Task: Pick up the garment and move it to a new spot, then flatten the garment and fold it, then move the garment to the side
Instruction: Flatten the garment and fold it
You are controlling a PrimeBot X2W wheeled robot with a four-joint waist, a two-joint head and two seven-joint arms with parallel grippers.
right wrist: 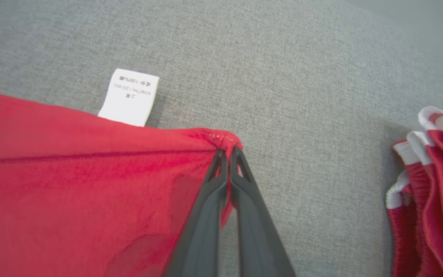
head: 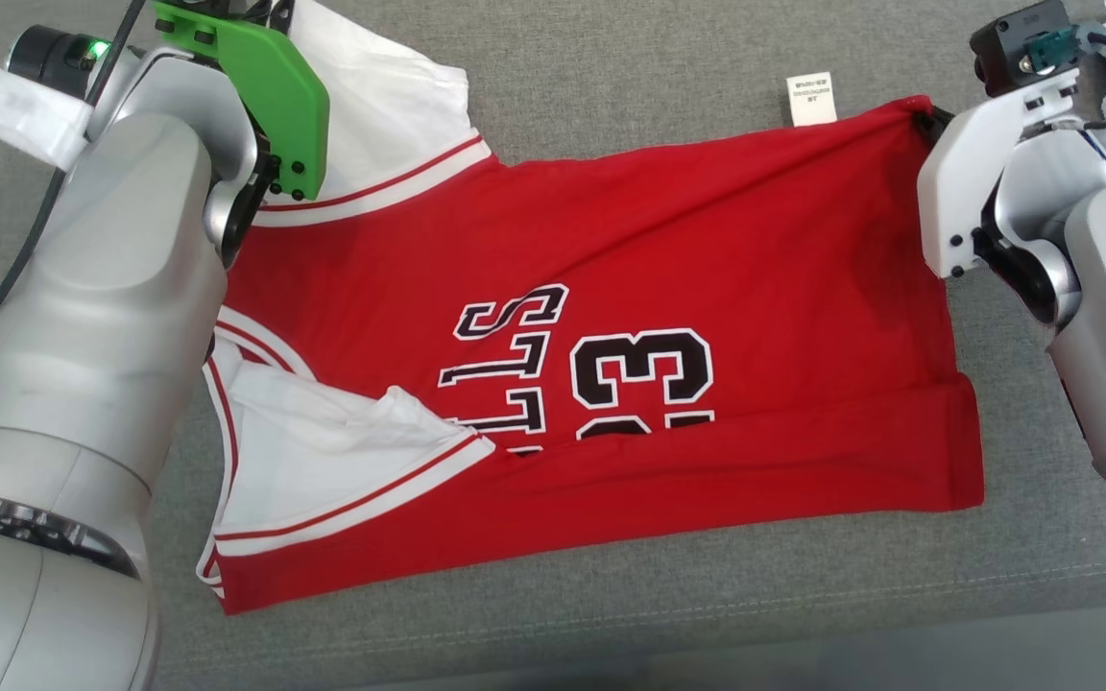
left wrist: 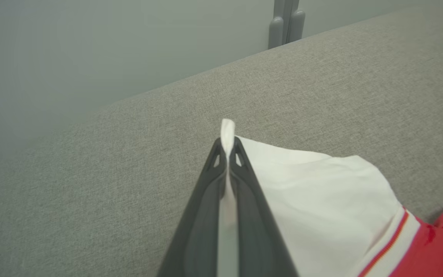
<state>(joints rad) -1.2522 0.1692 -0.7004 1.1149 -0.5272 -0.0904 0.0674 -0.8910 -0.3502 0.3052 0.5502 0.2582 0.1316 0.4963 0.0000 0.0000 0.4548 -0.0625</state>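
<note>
At the far left of the head view, the left arm's green mount (head: 265,86) is hanging over the jersey's white shoulder (head: 390,106). In the left wrist view, the left pincer (left wrist: 228,144) is clenching a tip of that white cloth, and a small tuft is poking out past its fingertips.

The jersey (head: 707,240) is lying sideways on the grey padded surface (head: 611,58), neck end to the left and hem to the right. It is resting mostly flat, with shallow creases running toward both held corners. Along the near edge a red strip (head: 707,480) is covering the lower part of the print, so one lengthwise fold is looking as if it is made. A white inner flap (head: 323,441) is lying loose and rumpled at the near left.

A care label (head: 810,98) is sticking out from the far edge. Just right of it, the right pincer (right wrist: 228,152) is gripping the far hem corner, jaws closed on the red cloth. Further right, other red garments are lying folded in a stack, well apart from the jersey.

Judging by this, the move and most of the flattening are appearing done. The folding is only partway through, probably with the far edge next. The shift to the side is not yet begun.
</note>
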